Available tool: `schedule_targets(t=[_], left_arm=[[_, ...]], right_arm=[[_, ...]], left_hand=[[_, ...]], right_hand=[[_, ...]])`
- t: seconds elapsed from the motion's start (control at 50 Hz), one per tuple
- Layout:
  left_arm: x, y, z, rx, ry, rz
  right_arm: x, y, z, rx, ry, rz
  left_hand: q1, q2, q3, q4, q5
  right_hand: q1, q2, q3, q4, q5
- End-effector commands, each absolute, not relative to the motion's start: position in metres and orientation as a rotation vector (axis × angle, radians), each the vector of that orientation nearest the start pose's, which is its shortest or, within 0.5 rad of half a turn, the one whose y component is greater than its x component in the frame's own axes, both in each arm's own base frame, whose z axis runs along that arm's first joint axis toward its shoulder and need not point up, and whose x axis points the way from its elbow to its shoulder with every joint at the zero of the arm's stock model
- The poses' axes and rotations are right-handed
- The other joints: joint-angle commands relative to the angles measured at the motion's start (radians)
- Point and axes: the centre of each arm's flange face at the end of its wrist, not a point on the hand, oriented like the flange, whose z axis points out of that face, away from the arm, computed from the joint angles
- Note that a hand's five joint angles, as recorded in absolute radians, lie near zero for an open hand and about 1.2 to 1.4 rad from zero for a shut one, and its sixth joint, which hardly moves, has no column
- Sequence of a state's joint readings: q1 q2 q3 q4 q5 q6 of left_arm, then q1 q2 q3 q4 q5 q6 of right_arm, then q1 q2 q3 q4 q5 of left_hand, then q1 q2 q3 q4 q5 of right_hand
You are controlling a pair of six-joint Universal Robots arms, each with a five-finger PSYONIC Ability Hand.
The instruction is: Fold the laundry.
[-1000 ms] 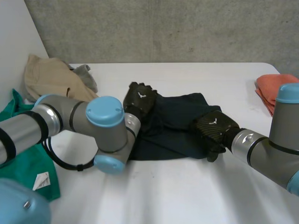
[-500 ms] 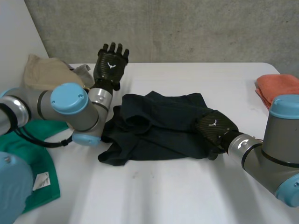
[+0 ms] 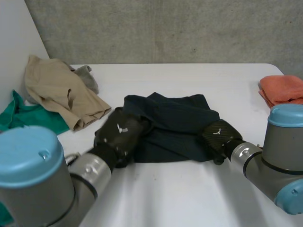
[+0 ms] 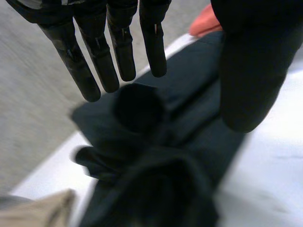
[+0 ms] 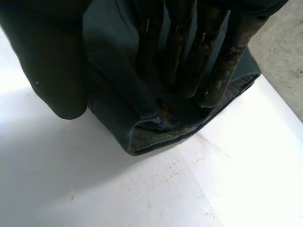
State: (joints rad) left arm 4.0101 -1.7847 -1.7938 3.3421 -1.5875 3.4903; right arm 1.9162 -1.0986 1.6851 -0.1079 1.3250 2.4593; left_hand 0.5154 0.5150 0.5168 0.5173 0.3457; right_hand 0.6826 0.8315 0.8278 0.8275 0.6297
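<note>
Head view: dark garment (image 3: 175,120) lies mid-table on the counter (image 3: 189,194), long axis left to right, one hand at each end. At the bunched left end, left hand (image 3: 120,135) has fingers (image 4: 97,56) straight and spread, gripping nothing. On the right edge, right hand (image 3: 217,136) has half-bent fingers (image 5: 201,56) down on the cloth. My read: the bunched end is the left hand's to grab.

Left hand (image 3: 120,135) straight-fingered, spread; right hand (image 3: 218,136) bent-fingered, palm down

Black hands (image 3: 120,135) — grey, blue-capped arms (image 3: 251,158)
</note>
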Motion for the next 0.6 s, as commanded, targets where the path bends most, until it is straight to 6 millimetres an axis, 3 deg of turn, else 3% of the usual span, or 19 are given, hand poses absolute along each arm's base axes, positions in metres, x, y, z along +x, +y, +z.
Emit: schedule_targets(t=[0.02,0.12,0.28,0.44,0.6], left_arm=[[-0.302,-0.144,0.157,1.360,2.457,-1.847],[-0.304,-0.151,0.139,1.365,2.487,-1.771],[-0.294,-0.196,0.134,1.136,2.389,-1.825],[-0.281,-0.230,0.120,1.176,2.175,-1.781],[-0.276,-0.250,0.111,1.179,2.094,-1.768]], right_arm=[[0.256,-0.260,0.126,-1.512,2.199,-1.630],[0.252,-0.262,0.128,-1.501,2.222,-1.643],[0.249,-0.265,0.139,-1.486,2.223,-1.691],[0.250,-0.264,0.141,-1.487,2.220,-1.695],[0.250,-0.263,0.141,-1.489,2.215,-1.697]], left_hand=[[0.083,0.083,0.081,0.081,0.078],[0.065,0.066,0.064,0.063,0.060],[0.056,0.057,0.055,0.054,0.051],[0.059,0.060,0.058,0.057,0.054],[0.086,0.086,0.084,0.084,0.081]], right_hand=[[0.714,0.565,0.568,0.569,0.592],[0.714,0.565,0.568,0.569,0.592],[0.714,0.565,0.568,0.569,0.592],[0.714,0.565,0.568,0.569,0.592],[0.714,0.565,0.568,0.569,0.592]])
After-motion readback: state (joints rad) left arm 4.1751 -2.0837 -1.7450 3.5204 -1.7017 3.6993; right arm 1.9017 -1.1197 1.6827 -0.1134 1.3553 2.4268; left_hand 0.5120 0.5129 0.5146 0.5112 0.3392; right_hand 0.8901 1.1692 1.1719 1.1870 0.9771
